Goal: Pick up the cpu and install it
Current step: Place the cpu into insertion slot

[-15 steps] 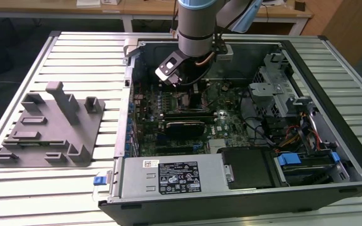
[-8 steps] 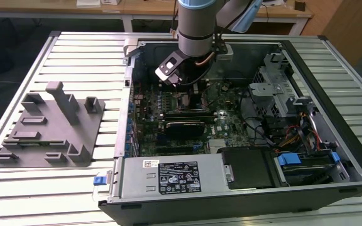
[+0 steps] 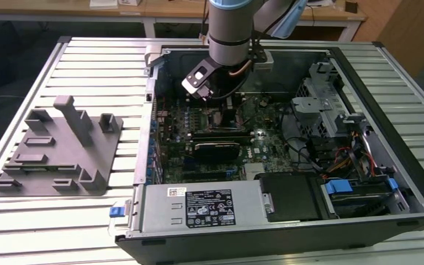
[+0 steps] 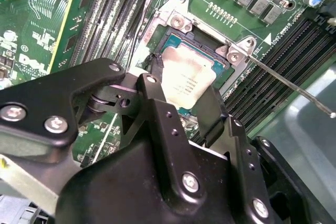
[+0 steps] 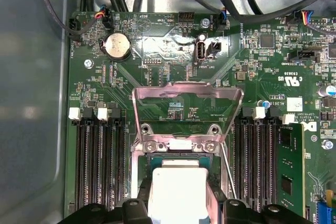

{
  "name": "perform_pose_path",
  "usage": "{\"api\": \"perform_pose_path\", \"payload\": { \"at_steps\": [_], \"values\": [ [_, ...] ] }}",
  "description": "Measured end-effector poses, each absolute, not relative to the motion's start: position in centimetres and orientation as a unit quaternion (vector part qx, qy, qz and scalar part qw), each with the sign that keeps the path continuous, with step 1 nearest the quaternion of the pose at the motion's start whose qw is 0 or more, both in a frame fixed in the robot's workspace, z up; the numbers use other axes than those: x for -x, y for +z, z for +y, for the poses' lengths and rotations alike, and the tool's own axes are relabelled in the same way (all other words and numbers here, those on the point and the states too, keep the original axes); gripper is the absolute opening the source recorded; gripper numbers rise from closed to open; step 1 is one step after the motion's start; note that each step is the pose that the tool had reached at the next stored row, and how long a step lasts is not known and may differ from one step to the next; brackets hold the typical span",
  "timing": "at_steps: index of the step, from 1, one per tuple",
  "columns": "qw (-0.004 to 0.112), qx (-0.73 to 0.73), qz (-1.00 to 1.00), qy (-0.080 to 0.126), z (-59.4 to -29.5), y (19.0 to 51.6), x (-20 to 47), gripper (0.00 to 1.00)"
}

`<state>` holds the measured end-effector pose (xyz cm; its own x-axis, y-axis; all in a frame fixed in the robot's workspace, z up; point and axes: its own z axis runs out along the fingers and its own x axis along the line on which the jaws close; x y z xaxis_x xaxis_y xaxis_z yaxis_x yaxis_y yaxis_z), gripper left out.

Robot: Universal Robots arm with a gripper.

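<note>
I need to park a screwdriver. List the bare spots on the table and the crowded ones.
Bare: table slats beyond the fixture and on its near side, exterior view's left. Crowded: inside the case, where the tool grips the cpu at the socket.

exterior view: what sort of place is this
Probably a robotics lab workbench: an open computer case sits on a slatted metal table, a grey fixture lies beside it, and the gripper holds the cpu.

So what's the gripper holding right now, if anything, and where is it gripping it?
The gripper holds the cpu, its fingers pinching two opposite side edges of the chip, at the open socket.
</note>
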<state>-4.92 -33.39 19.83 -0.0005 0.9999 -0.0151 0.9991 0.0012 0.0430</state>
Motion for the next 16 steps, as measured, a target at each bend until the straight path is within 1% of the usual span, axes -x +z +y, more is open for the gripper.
{"api": "perform_pose_path", "payload": {
  "at_steps": [14,16],
  "values": [
    [0.021,-0.706,0.708,0.01,-33.39,20.46,4.91,0.53],
    [0.021,-0.706,0.708,0.01,-33.39,20.46,4.91,0.51]
  ]
}}
